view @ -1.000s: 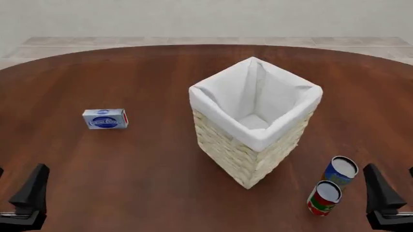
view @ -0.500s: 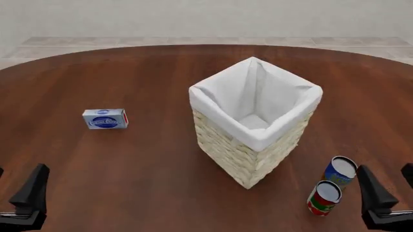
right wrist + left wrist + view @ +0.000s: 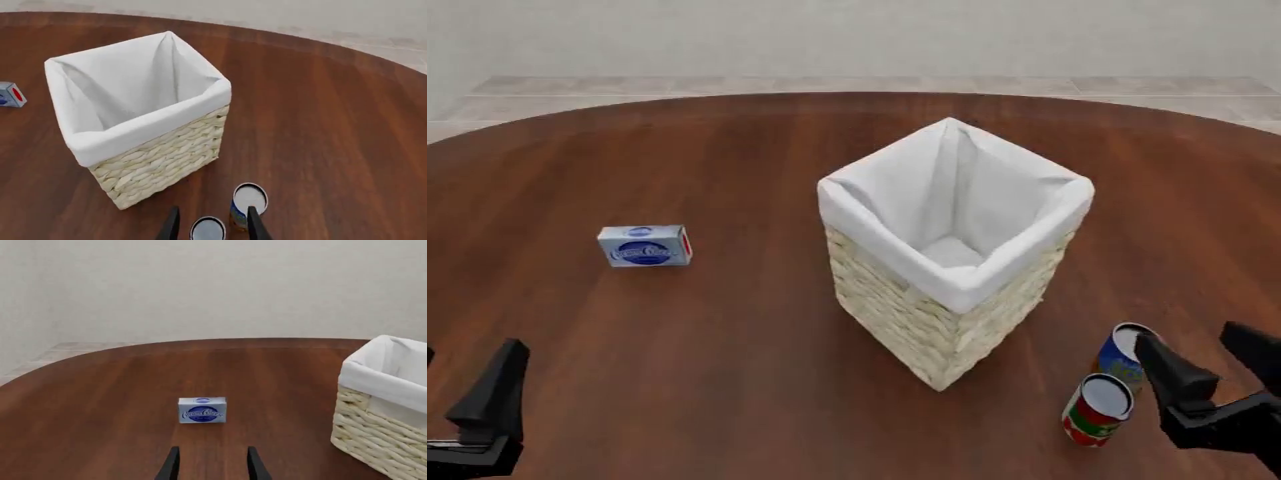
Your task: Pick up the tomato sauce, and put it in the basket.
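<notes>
The tomato sauce (image 3: 1097, 410), a small red-labelled can with a silver top, stands upright on the table at the front right, near the basket's front corner. In the right wrist view the tomato sauce (image 3: 207, 230) shows between the fingertips, below them. The basket (image 3: 934, 330) of pale straw with a white lining stands in the middle; it also shows in the right wrist view (image 3: 160, 160) and the left wrist view (image 3: 373, 440). My right gripper (image 3: 1212, 365) is open and empty, just right of the cans. My left gripper (image 3: 465, 385) is open and empty at the front left.
A blue-labelled can (image 3: 1121, 352) stands just behind the tomato sauce, partly hidden by my right finger; it also shows in the right wrist view (image 3: 249, 200). A small blue and white box (image 3: 645, 245) lies on the table's left part.
My right gripper has moved left towards the two cans and now overlaps the blue-labelled can in the front view. The left gripper, cans, box and basket have not moved.
</notes>
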Action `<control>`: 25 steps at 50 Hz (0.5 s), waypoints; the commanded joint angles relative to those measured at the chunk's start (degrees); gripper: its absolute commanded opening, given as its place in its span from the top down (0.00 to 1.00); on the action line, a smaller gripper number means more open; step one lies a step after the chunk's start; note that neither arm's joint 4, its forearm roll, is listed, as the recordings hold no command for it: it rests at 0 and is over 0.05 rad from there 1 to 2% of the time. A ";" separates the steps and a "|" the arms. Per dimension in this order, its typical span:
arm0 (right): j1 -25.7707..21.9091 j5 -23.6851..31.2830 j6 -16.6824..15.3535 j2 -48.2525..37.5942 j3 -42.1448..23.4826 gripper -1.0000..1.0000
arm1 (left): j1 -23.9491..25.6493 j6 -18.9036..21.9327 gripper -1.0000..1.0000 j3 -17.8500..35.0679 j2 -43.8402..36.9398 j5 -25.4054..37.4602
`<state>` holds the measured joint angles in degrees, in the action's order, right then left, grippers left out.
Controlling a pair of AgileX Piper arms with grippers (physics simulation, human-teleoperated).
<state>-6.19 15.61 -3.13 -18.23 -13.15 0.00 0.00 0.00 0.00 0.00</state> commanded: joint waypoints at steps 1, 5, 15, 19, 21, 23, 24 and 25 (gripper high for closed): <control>-1.05 3.89 -0.40 -8.22 -3.00 0.00 | 0.00 0.00 0.00 0.00 0.00 0.00; 0.43 6.82 -0.79 -9.34 -4.54 0.00 | 0.00 0.00 0.00 0.00 0.00 0.00; 1.23 12.61 -3.25 -12.31 -8.26 0.00 | 0.00 0.00 0.00 0.00 0.00 0.00; 1.51 13.46 -3.28 -12.50 -8.32 0.00 | 0.00 0.00 0.00 0.00 0.00 0.00; 1.49 13.80 -3.38 -13.13 -8.54 0.00 | 0.00 0.00 0.00 0.00 0.00 0.00; 1.68 14.83 -3.46 -12.96 -9.04 0.00 | 0.00 0.00 0.00 0.00 0.00 0.00; 1.56 15.31 -3.39 -12.69 -9.20 0.00 | 0.00 0.00 0.00 0.00 0.00 0.00; 1.28 15.71 -2.91 -12.54 -9.23 0.00 | 0.00 0.00 0.00 0.00 0.00 0.00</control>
<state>-5.03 27.58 -5.75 -29.36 -20.59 0.00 0.00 0.00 0.00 0.00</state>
